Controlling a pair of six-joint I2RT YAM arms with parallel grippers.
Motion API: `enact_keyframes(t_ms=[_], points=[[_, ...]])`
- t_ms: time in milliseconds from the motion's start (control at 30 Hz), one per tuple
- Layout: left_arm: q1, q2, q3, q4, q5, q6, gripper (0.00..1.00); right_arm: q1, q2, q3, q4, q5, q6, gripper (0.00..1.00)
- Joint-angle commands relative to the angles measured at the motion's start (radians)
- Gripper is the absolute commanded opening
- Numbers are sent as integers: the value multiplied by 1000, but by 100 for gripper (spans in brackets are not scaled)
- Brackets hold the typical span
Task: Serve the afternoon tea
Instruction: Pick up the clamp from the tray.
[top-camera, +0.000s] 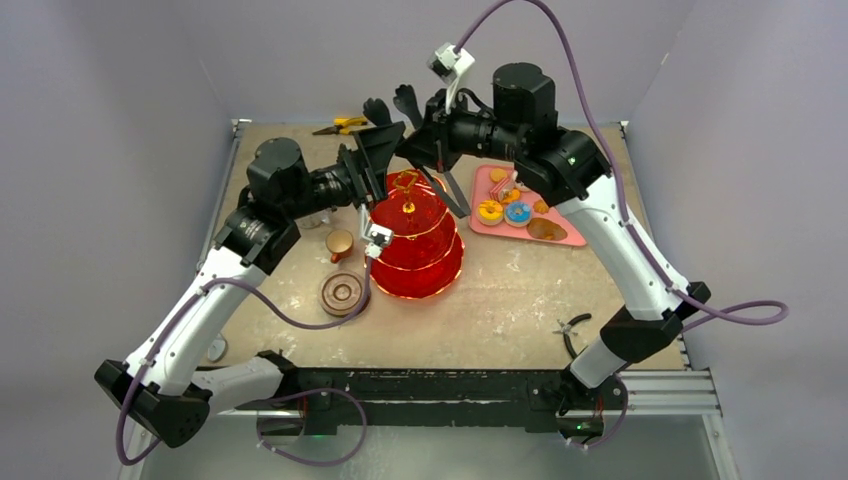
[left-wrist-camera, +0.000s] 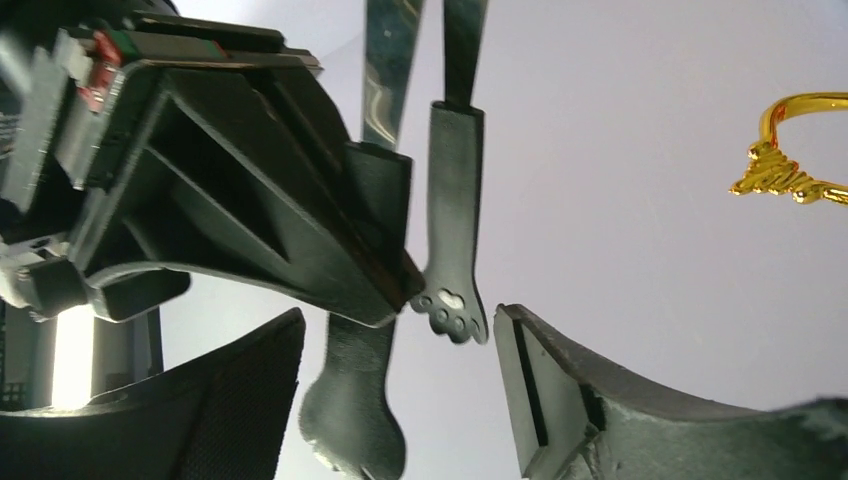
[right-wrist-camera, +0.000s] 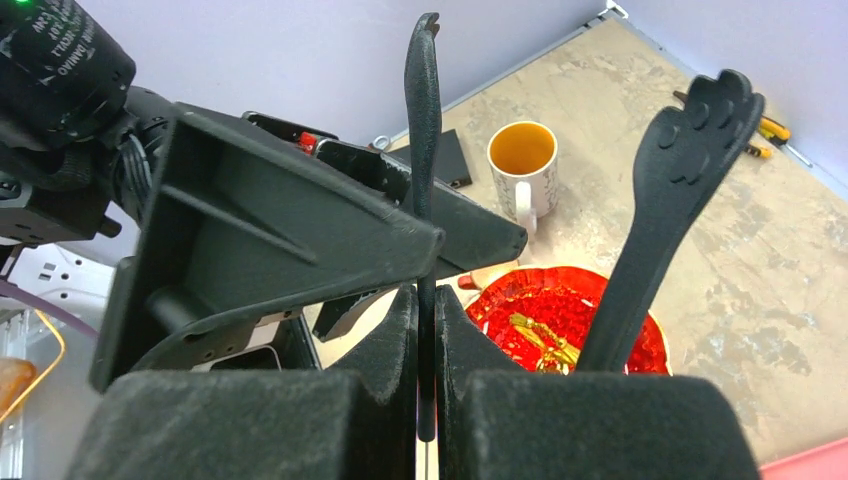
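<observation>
Overhead, two arms meet above the rear of a worn table, just behind the red stand at its centre. White print on a black motor housing in the right wrist view is only partly legible and appears to read "DAMIAO".

A pink tray lies right of the stand, carrying the pastries.

The right gripper is clamped on one arm of the black tongs, seen edge-on between its pads; the other arm, paw-shaped at the tip, stands free.

The left gripper gapes wide, with the tongs' paw tips in the gap. Whether they touch cannot be told.

The stand's gold handle shows beyond.

A white mug with a yellow-orange inside stands left of the stand. The saucer and the brown cup sit apart, left of the stand.
</observation>
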Motion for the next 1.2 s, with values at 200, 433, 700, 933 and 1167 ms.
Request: enact_keyframes(t_ms=[200,433,700,933,1167], points=[[-6,13,5,55,-31,161,52,24,23,73,-29,-4,-33,3],[-6,9,-42,159,0,137,23,35,50,84,-30,10,-33,5],[-7,-12,-107,287,-7,58,3,35,60,142,-14,60,-26,33],[-7,-17,-213,601,-99,-139,0,35,4,183,40,110,11,73],[-8,-1,-270,892,-168,-327,0,32,-170,0,241,271,79,81]])
